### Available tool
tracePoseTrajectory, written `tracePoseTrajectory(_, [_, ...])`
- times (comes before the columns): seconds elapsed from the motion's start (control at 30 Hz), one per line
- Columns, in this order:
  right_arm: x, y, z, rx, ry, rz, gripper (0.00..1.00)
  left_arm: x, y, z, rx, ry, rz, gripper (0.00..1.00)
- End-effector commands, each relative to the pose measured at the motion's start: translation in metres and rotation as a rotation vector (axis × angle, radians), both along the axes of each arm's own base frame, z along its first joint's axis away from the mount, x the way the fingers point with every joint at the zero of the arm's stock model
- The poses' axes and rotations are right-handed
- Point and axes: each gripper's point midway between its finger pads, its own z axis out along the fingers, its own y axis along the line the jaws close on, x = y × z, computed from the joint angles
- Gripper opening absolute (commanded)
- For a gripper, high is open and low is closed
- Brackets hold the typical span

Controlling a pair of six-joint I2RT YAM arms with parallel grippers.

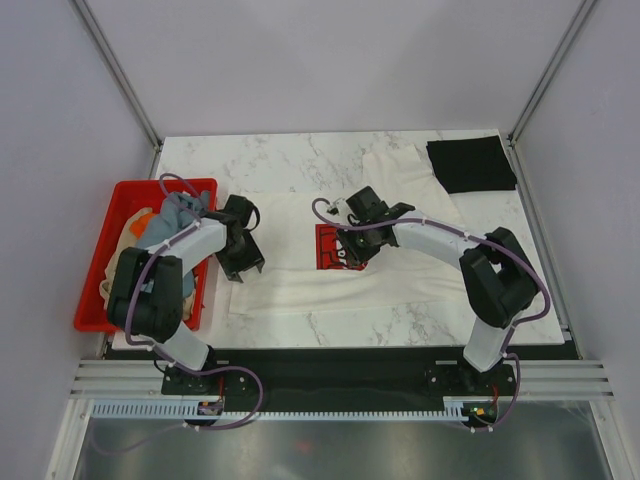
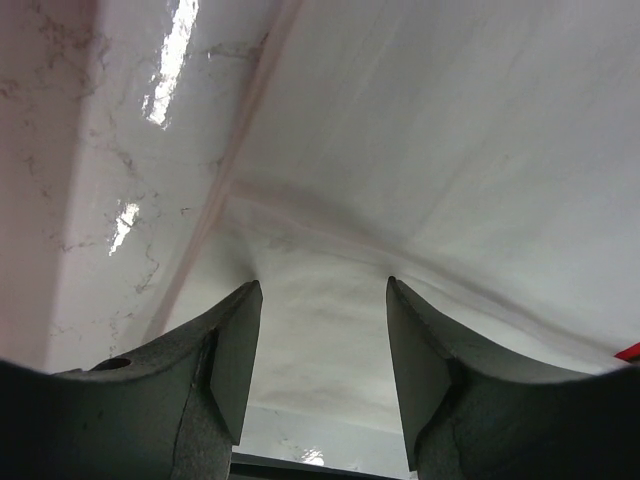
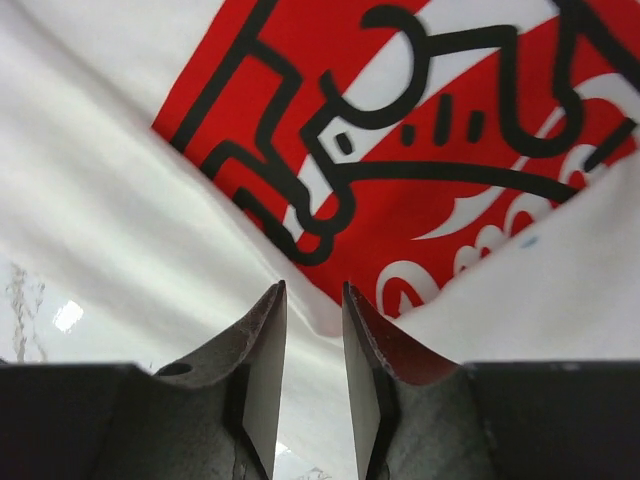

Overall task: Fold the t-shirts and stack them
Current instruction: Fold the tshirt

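Observation:
A cream-white t-shirt (image 1: 300,285) lies spread across the middle of the marble table (image 1: 250,160), its red print (image 1: 328,250) half covered by a fold. My left gripper (image 1: 243,268) hangs open just over the shirt's left edge (image 2: 420,150), with nothing between its fingers (image 2: 322,285). My right gripper (image 1: 352,250) sits low over the red print (image 3: 420,150), its jaws a narrow gap apart (image 3: 313,288). A folded corner of white cloth (image 3: 120,200) lies right at their tips, not pinched. A folded black t-shirt (image 1: 470,163) rests at the far right corner.
A red crate (image 1: 125,187) stands at the table's left edge, beside my left arm. It holds loose grey-blue (image 1: 180,210) and orange (image 1: 140,222) shirts. The table's dark front edge (image 1: 340,355) runs just beyond the arm bases.

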Motion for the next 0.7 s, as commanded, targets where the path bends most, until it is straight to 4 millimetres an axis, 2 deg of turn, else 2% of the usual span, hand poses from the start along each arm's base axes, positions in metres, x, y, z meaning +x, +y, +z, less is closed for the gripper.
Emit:
tracePoseTrajectory(0.0, [-0.015, 0.012, -0.005, 0.076, 0.044, 0.218, 0.39, 0.015, 0.005, 0.005, 0.029, -0.026, -0.008, 0.61])
tracePoseTrajectory(0.1, [-0.023, 0.015, -0.01, 0.09, 0.074, 0.286, 0.41, 0.013, 0.008, 0.0, 0.045, -0.012, 0.002, 0.61])
tracePoseTrajectory(0.37, [-0.024, 0.007, -0.028, 0.035, 0.107, 0.303, 0.41, 0.01, 0.013, -0.012, 0.072, 0.028, 0.016, 0.61])
tracePoseTrajectory(0.43, [-0.019, 0.005, -0.031, 0.011, 0.098, 0.287, 0.35, 0.01, 0.015, -0.012, 0.079, 0.025, 0.018, 0.6])
tracePoseTrajectory(0.47, [-0.015, 0.005, -0.031, 0.006, 0.081, 0.277, 0.25, 0.009, 0.015, -0.012, 0.083, 0.028, 0.02, 0.6])
tracePoseTrajectory(0.53, [-0.008, 0.002, -0.03, -0.011, 0.053, 0.248, 0.18, 0.009, 0.018, -0.012, 0.096, 0.025, 0.022, 0.6])
tracePoseTrajectory(0.67, [0.007, 0.007, -0.011, 0.023, -0.048, 0.213, 0.13, 0.006, 0.024, -0.014, 0.127, 0.033, 0.038, 0.6])
